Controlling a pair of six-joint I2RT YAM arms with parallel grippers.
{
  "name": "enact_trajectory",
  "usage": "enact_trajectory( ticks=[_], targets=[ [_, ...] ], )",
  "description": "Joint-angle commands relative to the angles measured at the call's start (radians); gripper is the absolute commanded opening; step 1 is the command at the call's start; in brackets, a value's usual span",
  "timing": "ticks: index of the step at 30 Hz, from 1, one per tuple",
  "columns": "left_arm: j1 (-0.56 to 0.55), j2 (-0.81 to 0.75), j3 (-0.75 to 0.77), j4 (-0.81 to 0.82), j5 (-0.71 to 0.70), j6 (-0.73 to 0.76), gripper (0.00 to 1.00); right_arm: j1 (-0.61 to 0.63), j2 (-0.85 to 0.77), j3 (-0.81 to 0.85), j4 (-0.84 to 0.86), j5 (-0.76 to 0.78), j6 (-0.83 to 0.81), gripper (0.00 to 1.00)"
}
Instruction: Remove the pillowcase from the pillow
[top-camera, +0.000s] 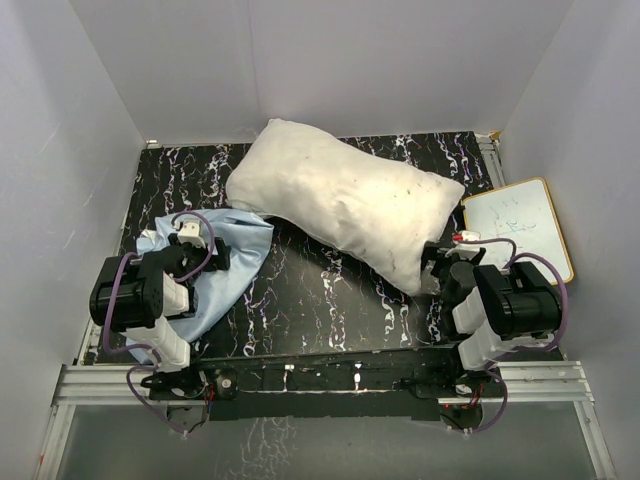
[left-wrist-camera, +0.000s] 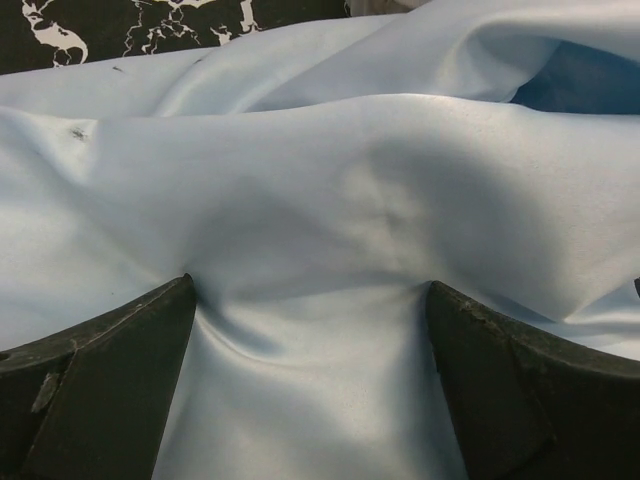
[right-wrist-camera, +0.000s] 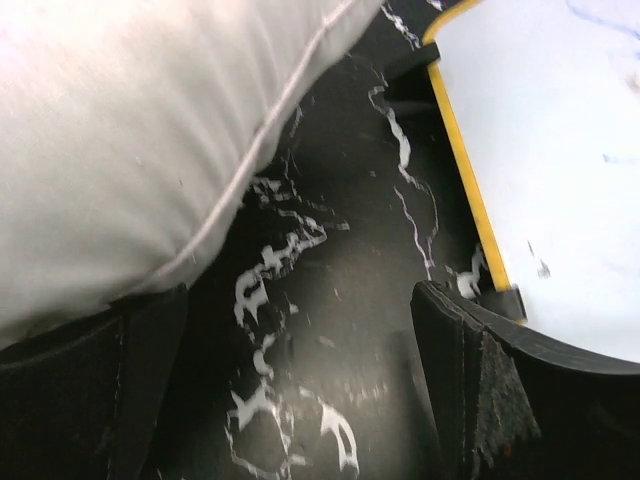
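Note:
The off-white pillow (top-camera: 345, 200) lies bare and diagonal across the middle of the black marble table (top-camera: 320, 300). The light-blue pillowcase (top-camera: 220, 270) lies off it in a limp heap at the left, partly under my left arm. My left gripper (top-camera: 207, 250) is open, its fingers spread wide and pressing down on the pillowcase (left-wrist-camera: 330, 200), which bulges between them. My right gripper (top-camera: 437, 262) is open and empty at the pillow's near right corner. In the right wrist view the pillow's seamed edge (right-wrist-camera: 130, 150) lies over the left finger (right-wrist-camera: 150, 380), with bare table between the fingers.
A small whiteboard (top-camera: 520, 225) with a yellow-wood frame lies at the right edge, close beside my right gripper; it also shows in the right wrist view (right-wrist-camera: 560, 170). White walls enclose the table on three sides. A metal rail (top-camera: 320, 380) runs along the near edge.

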Motion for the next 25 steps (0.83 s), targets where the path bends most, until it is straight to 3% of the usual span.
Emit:
enact_trajectory(
  ticks=[1, 16, 23, 25],
  targets=[
    [-0.018, -0.011, 0.013, 0.017, -0.002, 0.015, 0.97, 0.001, -0.031, 0.155, -0.111, -0.029, -0.016, 0.98],
    [-0.018, -0.001, 0.004, 0.055, -0.011, -0.001, 0.97, -0.014, -0.018, 0.176, -0.106, -0.035, -0.016, 0.98],
    [-0.028, 0.000, 0.031, -0.001, -0.138, -0.027, 0.97, -0.015, -0.019, 0.177, -0.106, -0.034, -0.015, 0.98],
    [-0.092, -0.022, 0.040, -0.061, -0.292, -0.015, 0.97, -0.014, -0.019, 0.176, -0.106, -0.034, -0.016, 0.98]
  ],
)
